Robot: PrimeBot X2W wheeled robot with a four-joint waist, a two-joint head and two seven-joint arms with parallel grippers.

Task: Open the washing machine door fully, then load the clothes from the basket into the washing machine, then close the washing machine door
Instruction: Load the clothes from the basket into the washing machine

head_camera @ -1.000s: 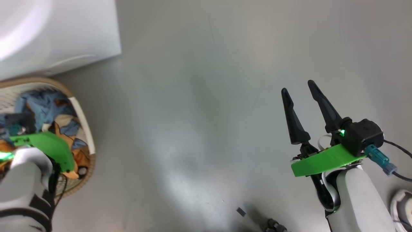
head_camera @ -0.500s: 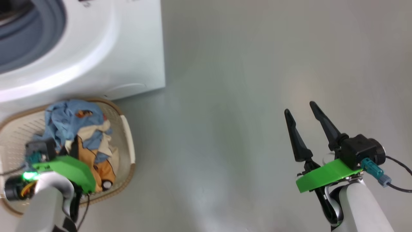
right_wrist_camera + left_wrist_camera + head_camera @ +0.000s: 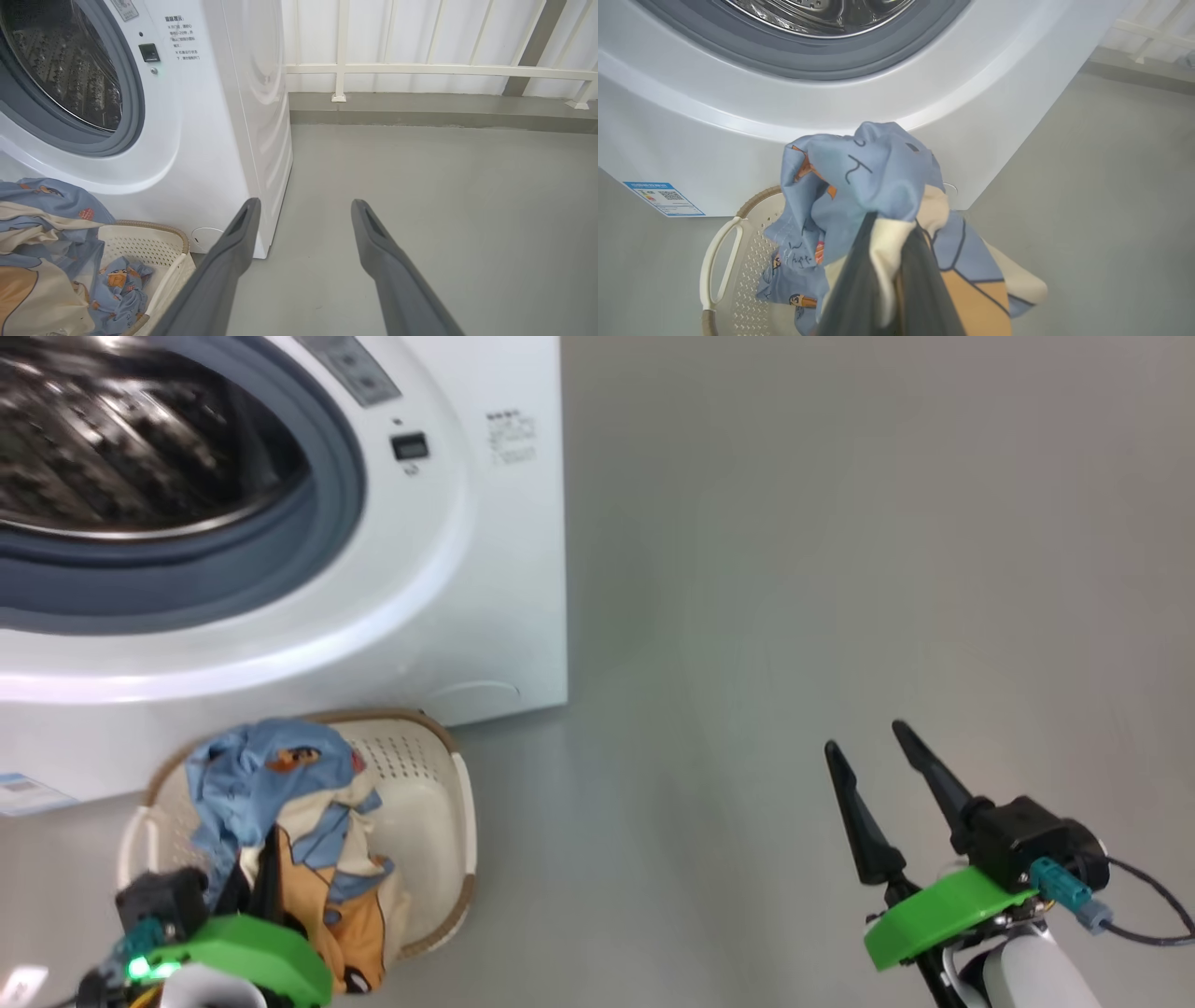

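The white washing machine fills the upper left, its steel drum uncovered inside the grey-blue gasket. The washing machine door is out of view. Below it the cream basket stands on the floor. My left gripper is shut on the clothes, a blue, cream and orange bundle raised above the basket. In the left wrist view the left gripper pinches cream cloth, and the clothes hang just under the machine's opening. My right gripper is open with nothing between its fingers, over bare floor at the lower right.
More blue cloth lies in the basket. A blue label sits low on the machine's front. A white railing and a low kerb bound the grey floor to the machine's right.
The head camera has swung up and left, bringing the machine's open drum into view. The clothes bundle stands higher above the basket in my shut left gripper. The right gripper stays open.
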